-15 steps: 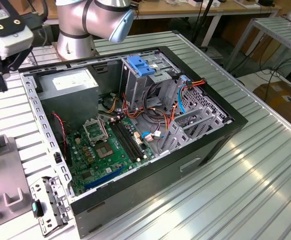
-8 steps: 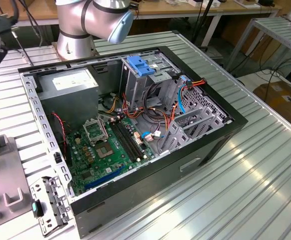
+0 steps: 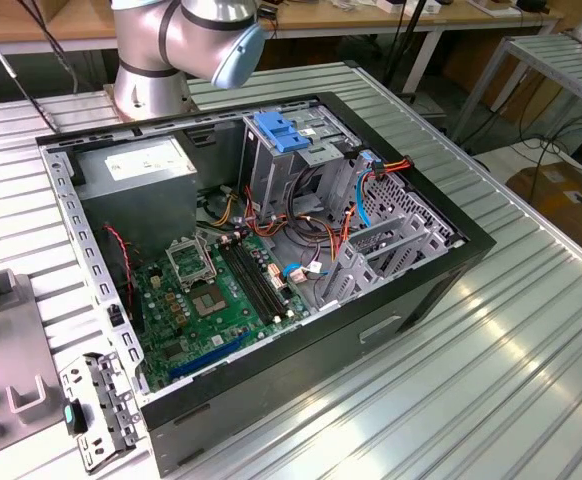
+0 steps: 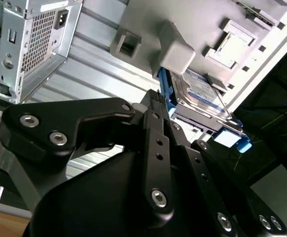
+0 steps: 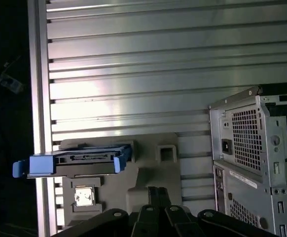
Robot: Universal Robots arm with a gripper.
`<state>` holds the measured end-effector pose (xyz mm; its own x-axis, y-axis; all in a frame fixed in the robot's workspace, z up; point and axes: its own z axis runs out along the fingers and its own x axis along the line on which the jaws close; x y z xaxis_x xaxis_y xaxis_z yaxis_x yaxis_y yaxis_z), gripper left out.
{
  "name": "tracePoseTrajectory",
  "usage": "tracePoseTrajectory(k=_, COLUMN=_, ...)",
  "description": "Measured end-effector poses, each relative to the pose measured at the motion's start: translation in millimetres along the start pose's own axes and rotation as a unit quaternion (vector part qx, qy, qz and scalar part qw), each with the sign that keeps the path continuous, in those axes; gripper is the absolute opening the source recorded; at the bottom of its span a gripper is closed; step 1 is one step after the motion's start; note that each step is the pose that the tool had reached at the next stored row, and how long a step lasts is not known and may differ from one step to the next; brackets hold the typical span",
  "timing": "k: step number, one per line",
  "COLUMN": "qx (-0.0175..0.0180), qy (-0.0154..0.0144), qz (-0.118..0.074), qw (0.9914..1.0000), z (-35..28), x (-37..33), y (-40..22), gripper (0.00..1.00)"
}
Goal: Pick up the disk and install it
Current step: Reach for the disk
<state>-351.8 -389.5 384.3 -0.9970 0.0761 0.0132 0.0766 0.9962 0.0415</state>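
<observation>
Starting at the lower left of the first wrist view: the disk [image 5: 72,160], a flat silver-grey metal drive framed by bright blue plastic rails, is sitting edge-on in the moulded grey plastic holder [image 5: 148,170] on the ribbed aluminium bench [image 5: 158,74]. Nothing is touching it. Moving to bottom centre, the black gripper [image 5: 158,191] is hanging just short of the holder, looking pressed together and pinching nothing. In the second wrist view the disk's labelled face is showing right of centre, beyond the gripper. Over at the right edge of the first wrist view, the open grey metal computer case [image 5: 252,158] is standing well apart from the disk. I'm reading this as the reach for the pick. It's calling for a spread wide enough to clear the drive, squared to its flat faces, biting on metal rather than the flexible blue rails, and centred so nothing is tilting.
</observation>
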Motion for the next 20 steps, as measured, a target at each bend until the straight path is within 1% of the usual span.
tracePoseTrajectory(k=3, qx=0.0001, qy=0.0009, qz=0.0, qw=1.0, z=2.5, x=22.6, y=0.1, gripper=0.11)
tracePoseTrajectory(k=5, qx=0.0001, qy=0.0009, qz=0.0, qw=1.0, z=3.7, x=31.7, y=0.1, gripper=0.11)
tracePoseTrajectory(k=6, qx=0.0, qy=0.0009, qz=0.0, qw=1.0, z=4.5, x=37.9, y=0.0, gripper=0.11)
tracePoseTrajectory(k=9, qx=0.0001, qy=0.0011, qz=0.0, qw=1.0, z=5.9, x=51.9, y=-0.3, gripper=0.11)
tracePoseTrajectory(k=10, qx=0.0, qy=0.0011, qz=0.0, qw=1.0, z=6.6, x=58.0, y=-0.4, gripper=0.11)
tracePoseTrajectory(k=13, qx=0.0001, qy=0.0014, qz=0.0, qw=1.0, z=7.9, x=71.3, y=-0.6, gripper=0.11)
tracePoseTrajectory(k=14, qx=0.0001, qy=0.0015, qz=0.0, qw=1.0, z=8.7, x=80.0, y=-0.8, gripper=0.11)
tracePoseTrajectory(k=15, qx=0.0001, qy=0.0017, qz=0.0, qw=1.0, z=9.9, x=91.6, y=-0.9, gripper=0.11)
tracePoseTrajectory(k=16, qx=0.0001, qy=0.0018, qz=0.0, qw=1.0, z=10.6, x=97.5, y=-1.0, gripper=0.11)
tracePoseTrajectory(k=20, qx=0.0002, qy=0.0019, qz=0.0, qw=1.0, z=13.5, x=117.4, y=-0.5, gripper=0.11)
